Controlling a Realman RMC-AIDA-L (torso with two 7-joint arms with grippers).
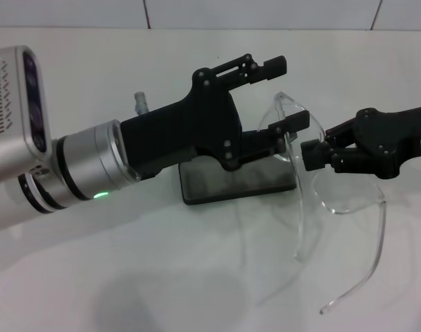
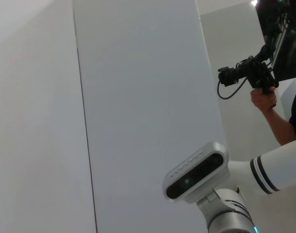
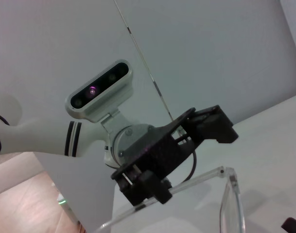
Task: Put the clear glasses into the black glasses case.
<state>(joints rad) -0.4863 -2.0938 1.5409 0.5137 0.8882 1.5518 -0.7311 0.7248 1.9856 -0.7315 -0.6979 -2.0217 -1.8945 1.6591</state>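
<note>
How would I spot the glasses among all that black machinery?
Start at the big silver-and-black arm entering from the left; its open claw reaches past the flat black glasses case lying on the white table. The clear glasses hang between that claw and the right claw, see-through, with long thin curved arms.

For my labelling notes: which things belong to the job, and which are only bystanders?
Job: clear glasses, held by right pincer; black glasses case; left pincer, open by the case.
Not job: person's hand holding a camera rig.
</note>
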